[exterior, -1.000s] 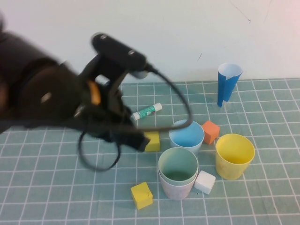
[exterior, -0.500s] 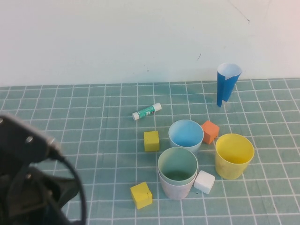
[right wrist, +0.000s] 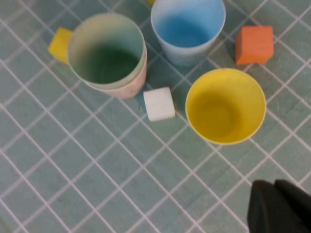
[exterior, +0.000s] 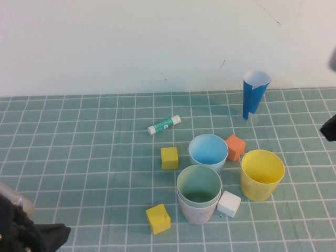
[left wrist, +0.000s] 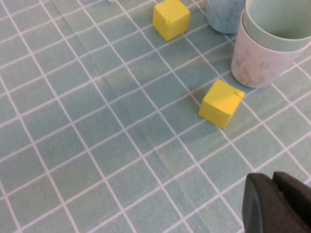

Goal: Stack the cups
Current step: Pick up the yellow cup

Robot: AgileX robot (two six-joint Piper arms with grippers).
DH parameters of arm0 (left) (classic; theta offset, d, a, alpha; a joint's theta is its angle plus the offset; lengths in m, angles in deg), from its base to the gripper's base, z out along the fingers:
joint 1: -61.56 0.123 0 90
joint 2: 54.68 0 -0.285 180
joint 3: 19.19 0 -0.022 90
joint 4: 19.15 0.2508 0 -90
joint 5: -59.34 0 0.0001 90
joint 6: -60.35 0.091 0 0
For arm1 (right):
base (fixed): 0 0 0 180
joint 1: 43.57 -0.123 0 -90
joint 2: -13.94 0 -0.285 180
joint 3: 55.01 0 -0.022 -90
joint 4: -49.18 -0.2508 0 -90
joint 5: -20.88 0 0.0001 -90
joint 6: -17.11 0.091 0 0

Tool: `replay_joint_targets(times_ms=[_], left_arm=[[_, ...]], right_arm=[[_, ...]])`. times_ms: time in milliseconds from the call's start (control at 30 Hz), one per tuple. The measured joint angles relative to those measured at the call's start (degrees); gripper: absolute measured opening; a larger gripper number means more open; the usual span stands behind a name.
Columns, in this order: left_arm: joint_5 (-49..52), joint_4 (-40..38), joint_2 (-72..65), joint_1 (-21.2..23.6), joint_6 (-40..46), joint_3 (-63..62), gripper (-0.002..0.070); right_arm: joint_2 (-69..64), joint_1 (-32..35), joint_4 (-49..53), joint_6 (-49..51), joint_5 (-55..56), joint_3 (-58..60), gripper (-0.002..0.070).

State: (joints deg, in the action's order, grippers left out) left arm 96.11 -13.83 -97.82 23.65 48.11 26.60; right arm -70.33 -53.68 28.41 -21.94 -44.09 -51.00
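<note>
The pale green cup (exterior: 199, 184) sits nested inside the pink cup (exterior: 197, 212) at the table's middle front. The light blue cup (exterior: 208, 151) stands just behind them and the yellow cup (exterior: 262, 174) to their right, both upright and empty. My left gripper (left wrist: 278, 204) is shut and empty, high over the mat, short of a yellow cube (left wrist: 221, 103) and the pink cup (left wrist: 252, 68). My right gripper (right wrist: 279, 206) is shut and empty, above the mat beside the yellow cup (right wrist: 226, 104). The right wrist view also shows the green cup (right wrist: 107, 51) and blue cup (right wrist: 188, 29).
A white cube (exterior: 229, 203) touches the pink cup. An orange cube (exterior: 235, 147) lies by the blue cup. Two yellow cubes (exterior: 169, 157) (exterior: 158, 218), a glue stick (exterior: 164, 125) and a tall blue cone (exterior: 255, 93) are around. My left arm (exterior: 21, 233) is at the front left corner, my right arm (exterior: 329, 128) at the right edge.
My left arm has pulled back from over the table's middle to the front left corner. My right arm has come into view at the right edge. The cups have not moved.
</note>
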Motion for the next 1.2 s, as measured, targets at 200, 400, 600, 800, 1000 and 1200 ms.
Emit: replay_joint_targets(times_ms=[200,400,600,800,1000,1200], left_arm=[[-0.1,1.1,0.1,0.0,0.0,0.0,0.0],[0.0,1.3,0.1,0.0,0.0,0.0,0.0],[0.7,1.3,0.1,0.0,-0.1,0.0,0.0],[2.0,1.3,0.1,0.0,-0.1,0.0,0.0],[3.6,1.3,0.1,0.0,-1.6,0.0,-0.0001],[3.7,1.3,0.1,0.0,-2.7,0.0,-0.0001]], right_arm=[[-11.8,-9.7,15.4,5.5,-3.0,-8.0,-0.0003],[-20.7,-10.7,18.3,6.5,-4.2,-12.1,0.0042],[-26.9,-10.7,18.8,10.5,-0.5,-12.5,0.0341],[-32.2,-10.7,18.8,16.0,5.1,-12.6,0.0454],[-37.3,-10.7,18.8,17.5,6.3,-13.6,0.0445],[-38.6,-10.7,18.5,15.8,4.8,-14.3,0.0113]])
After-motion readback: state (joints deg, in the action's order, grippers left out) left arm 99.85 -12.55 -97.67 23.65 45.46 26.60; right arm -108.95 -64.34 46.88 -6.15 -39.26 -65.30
